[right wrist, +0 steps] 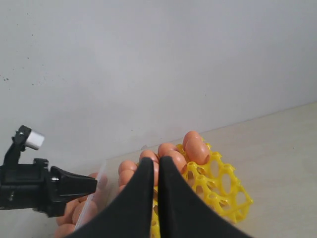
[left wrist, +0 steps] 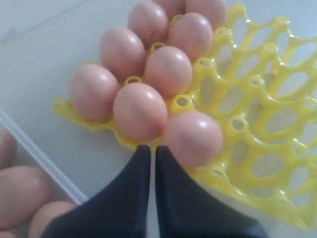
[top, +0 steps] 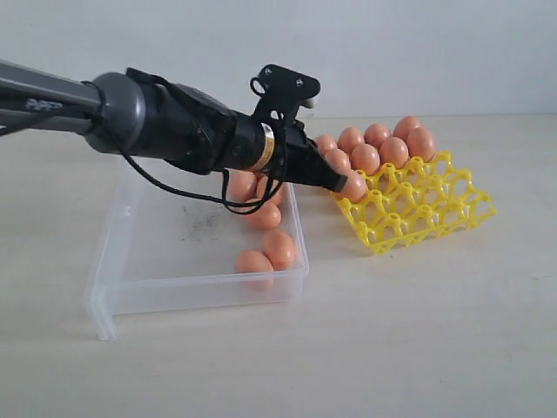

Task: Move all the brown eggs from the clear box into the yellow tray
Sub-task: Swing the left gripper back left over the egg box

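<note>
Several brown eggs (top: pixel 365 157) fill the far and left cups of the yellow tray (top: pixel 426 209). More brown eggs (top: pixel 278 248) lie at the right end of the clear box (top: pixel 200 296). My left gripper (top: pixel 341 185) reaches over the box's right wall to the middle of the tray's left edge. It is shut with nothing between its fingers, and its tips (left wrist: pixel 150 148) sit just beside an egg (left wrist: pixel 193 138) seated in a cup. My right gripper (right wrist: pixel 155 159) is shut and empty, raised and looking across at the tray (right wrist: pixel 223 193); the exterior view does not show it.
The box and tray stand side by side on a pale table before a white wall. The tray's near and right cups (top: pixel 435 205) hold nothing. Dark scuffs mark the box floor (top: pixel 196 226). The left arm (right wrist: pixel 44 191) shows in the right wrist view.
</note>
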You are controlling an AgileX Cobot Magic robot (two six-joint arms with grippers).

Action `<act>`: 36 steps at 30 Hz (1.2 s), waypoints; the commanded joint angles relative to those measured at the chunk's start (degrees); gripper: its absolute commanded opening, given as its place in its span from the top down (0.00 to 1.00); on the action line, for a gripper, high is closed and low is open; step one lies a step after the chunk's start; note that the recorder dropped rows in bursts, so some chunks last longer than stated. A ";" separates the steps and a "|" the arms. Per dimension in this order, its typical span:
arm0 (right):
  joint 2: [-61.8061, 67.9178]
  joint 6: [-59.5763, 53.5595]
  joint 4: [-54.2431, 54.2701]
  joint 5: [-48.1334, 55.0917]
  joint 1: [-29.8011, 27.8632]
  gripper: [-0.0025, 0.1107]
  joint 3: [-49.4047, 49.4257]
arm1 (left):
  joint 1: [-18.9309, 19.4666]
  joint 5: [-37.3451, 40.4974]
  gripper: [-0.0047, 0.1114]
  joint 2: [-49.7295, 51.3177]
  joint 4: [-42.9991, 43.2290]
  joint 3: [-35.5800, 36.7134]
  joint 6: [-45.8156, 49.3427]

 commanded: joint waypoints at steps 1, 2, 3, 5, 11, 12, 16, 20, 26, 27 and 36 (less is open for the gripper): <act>0.19 -0.12 -0.10 -0.04 0.00 0.98 0.22 | 1.19 -7.80 0.93 -9.81 -0.09 6.18 10.94; 0.19 -0.12 -0.10 -0.04 0.00 0.98 0.22 | 1.92 -10.46 0.93 -12.00 -0.09 7.51 13.43; 0.19 -0.12 -0.10 -0.04 0.00 0.98 0.22 | 2.78 -13.56 0.93 -14.07 -0.09 8.83 15.84; 0.19 -0.12 -0.10 -0.04 0.00 0.98 0.22 | 6.32 -26.43 0.93 -18.64 -0.09 12.39 26.62; 0.19 -0.12 -0.10 -0.04 0.00 0.98 0.22 | 10.05 1.13 0.93 -24.12 -33.38 20.35 52.23; 0.19 -0.12 -0.10 -0.04 0.00 0.98 0.22 | 11.94 -3.40 0.93 -24.12 -51.66 20.74 64.41; 0.19 -0.12 -0.10 -0.04 0.00 0.98 0.22 | 12.94 -63.88 0.93 -22.58 -95.03 33.22 86.29; 0.19 -0.12 -0.10 -0.04 0.00 0.98 0.22 | 12.63 -56.94 0.93 -20.43 -70.75 33.37 98.52; 0.19 -0.12 -0.10 -0.39 0.00 0.98 0.22 | 11.25 -10.47 0.93 -18.79 -21.23 22.56 58.37; 0.19 -0.12 -0.10 -0.39 0.00 0.98 0.22 | 11.25 -8.27 0.93 -18.28 -9.09 21.33 48.42; 0.19 -0.12 -0.10 -0.28 0.00 0.98 0.22 | 9.97 -16.72 0.93 -12.99 -0.09 10.19 33.73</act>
